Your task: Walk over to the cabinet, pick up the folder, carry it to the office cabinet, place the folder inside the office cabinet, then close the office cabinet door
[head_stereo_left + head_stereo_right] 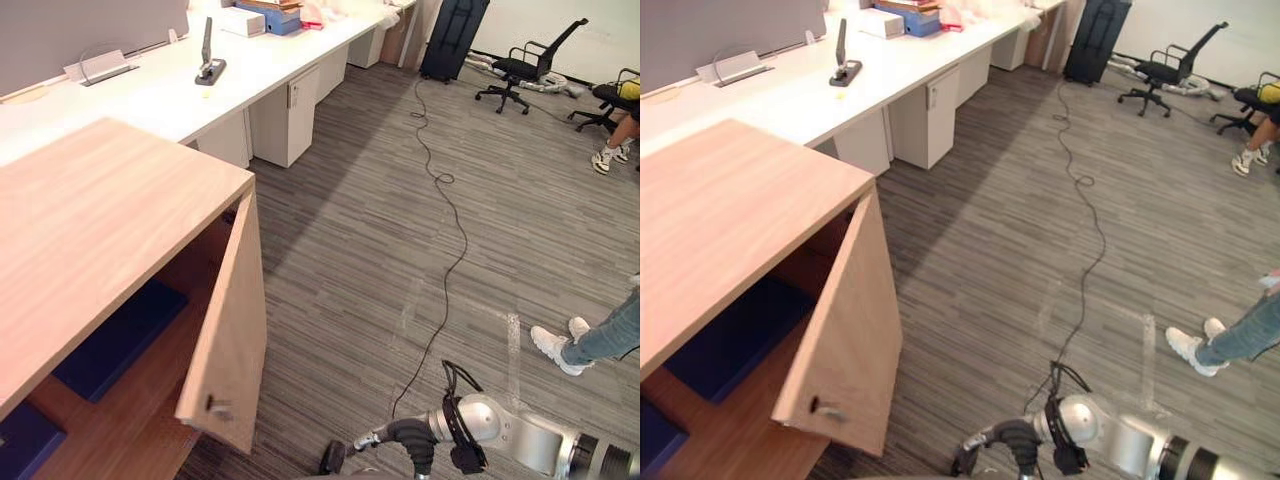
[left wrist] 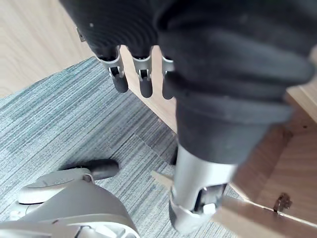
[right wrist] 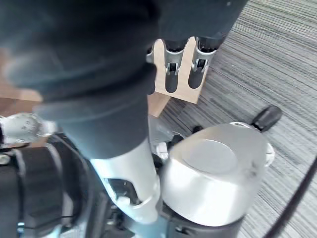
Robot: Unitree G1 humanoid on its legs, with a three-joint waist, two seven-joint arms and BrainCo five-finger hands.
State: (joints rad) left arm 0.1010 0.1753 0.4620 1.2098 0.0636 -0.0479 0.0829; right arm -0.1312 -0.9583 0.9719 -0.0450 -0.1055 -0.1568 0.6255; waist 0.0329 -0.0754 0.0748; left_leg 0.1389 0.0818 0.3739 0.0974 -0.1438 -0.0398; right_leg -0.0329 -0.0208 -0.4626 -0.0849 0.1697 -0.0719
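The wooden office cabinet [image 1: 90, 210] fills the left side, its door [image 1: 228, 330] swung open toward me with a small knob [image 1: 218, 407] near its lower edge. A flat blue folder [image 1: 120, 338] lies on the shelf inside, and a second blue piece [image 1: 22, 440] shows at the bottom left corner. My right hand [image 1: 405, 435] hangs low over the carpet just right of the door's free edge, and in its wrist view its fingers [image 3: 171, 79] are straight and empty before the door. My left hand [image 2: 143, 82] is open too, holding nothing, beside the cabinet's wood.
A long white desk [image 1: 230, 80] with drawer units [image 1: 285, 115] runs along the back left. Black office chairs [image 1: 520, 70] and a black case [image 1: 452, 35] stand at the back. A person's leg and white shoe [image 1: 560, 345] stand at right, and another person sits far right [image 1: 615, 140].
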